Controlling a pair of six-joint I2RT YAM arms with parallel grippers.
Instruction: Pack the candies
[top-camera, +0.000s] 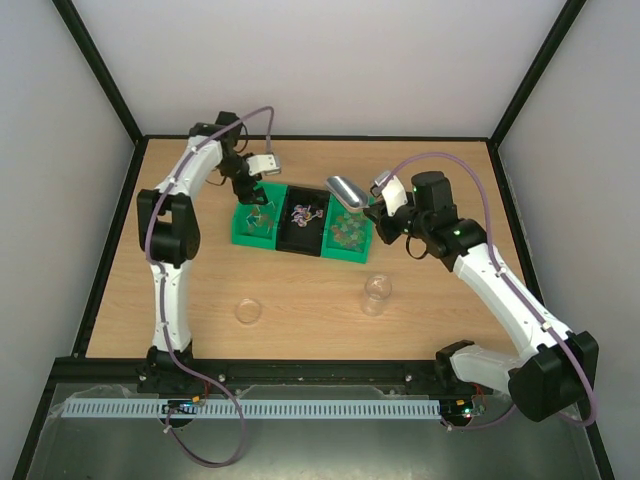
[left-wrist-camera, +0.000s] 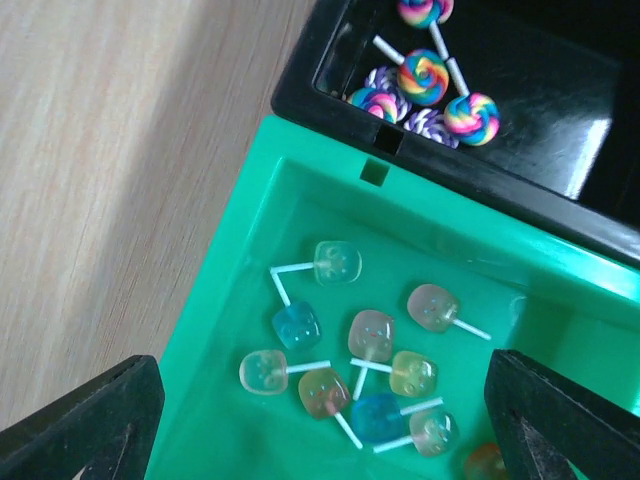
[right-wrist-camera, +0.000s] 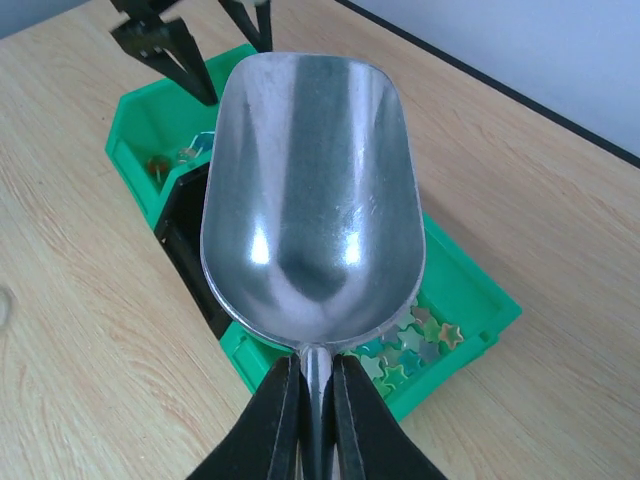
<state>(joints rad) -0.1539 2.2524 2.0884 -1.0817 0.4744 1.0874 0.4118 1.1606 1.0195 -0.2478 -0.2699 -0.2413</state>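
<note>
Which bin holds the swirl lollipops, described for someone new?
On the wooden table, three bins sit in a row. Take the middle bin, holding swirl lollipops; it alone is black, while the left bin and right bin are green.

The top camera looks down from behind the arm bases (top-camera: 165, 372) over the whole worktop (top-camera: 300, 290), while both wrist cameras peer down from close by, sharing the left green bin (left-wrist-camera: 215, 330) and black bin (left-wrist-camera: 545, 205).

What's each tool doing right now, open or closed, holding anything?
Left tool: open, empty, over the green plastic bin.
Right tool: closed, holding the shiny metal scoop.
</note>
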